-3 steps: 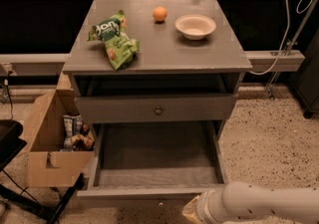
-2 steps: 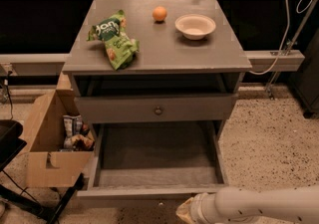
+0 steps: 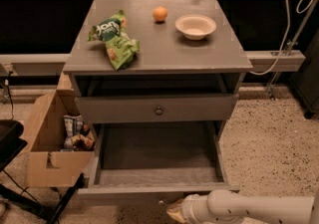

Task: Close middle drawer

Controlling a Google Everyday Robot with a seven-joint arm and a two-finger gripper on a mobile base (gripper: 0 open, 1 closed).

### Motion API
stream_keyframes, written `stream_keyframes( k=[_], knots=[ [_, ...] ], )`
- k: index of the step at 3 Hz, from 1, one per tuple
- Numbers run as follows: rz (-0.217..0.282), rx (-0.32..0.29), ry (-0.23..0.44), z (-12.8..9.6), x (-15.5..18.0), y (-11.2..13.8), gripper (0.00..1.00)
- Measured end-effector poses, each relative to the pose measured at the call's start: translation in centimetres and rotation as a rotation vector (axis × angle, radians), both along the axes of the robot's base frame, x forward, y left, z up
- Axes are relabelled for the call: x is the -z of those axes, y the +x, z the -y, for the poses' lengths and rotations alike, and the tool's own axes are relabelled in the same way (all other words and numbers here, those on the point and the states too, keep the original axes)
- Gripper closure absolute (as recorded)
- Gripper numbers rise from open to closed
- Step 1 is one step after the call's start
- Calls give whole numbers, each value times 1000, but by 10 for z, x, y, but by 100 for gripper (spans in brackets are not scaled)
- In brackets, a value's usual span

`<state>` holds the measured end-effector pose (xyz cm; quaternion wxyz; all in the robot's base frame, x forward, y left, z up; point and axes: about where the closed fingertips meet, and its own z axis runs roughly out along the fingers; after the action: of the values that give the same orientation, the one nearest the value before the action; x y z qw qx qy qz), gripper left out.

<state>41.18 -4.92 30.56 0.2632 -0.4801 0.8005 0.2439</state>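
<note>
Presently | tabletop point(image 3: 164, 51): green bag point(image 3: 115, 41), orange point(image 3: 160, 14), bowl point(image 3: 196, 26) | cardboard box point(image 3: 47, 168) on floor point(image 3: 271, 138) | pincer point(image 3: 175, 211) bottom edge, state cannot tell

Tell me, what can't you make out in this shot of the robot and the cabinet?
Gripper, bottom edge of the camera view, just in front of the middle drawer: partly cut off by the frame.
Middle drawer's front face: seen edge-on from above.
Whatever lies below that drawer: covered by it.
Cardboard box contents: partly hidden by its wall.

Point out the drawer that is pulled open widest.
The middle drawer, below the knobbed drawer: its floor lies exposed, jutting toward the gripper at the bottom edge.
</note>
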Motion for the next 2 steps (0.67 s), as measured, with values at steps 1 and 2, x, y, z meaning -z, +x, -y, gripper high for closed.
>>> stream_keyframes(
  k=[1, 2],
  knots=[
    [5, -6, 16, -4, 6, 9, 100],
    [28, -35, 26, -11, 7, 36, 100]
  ],
)
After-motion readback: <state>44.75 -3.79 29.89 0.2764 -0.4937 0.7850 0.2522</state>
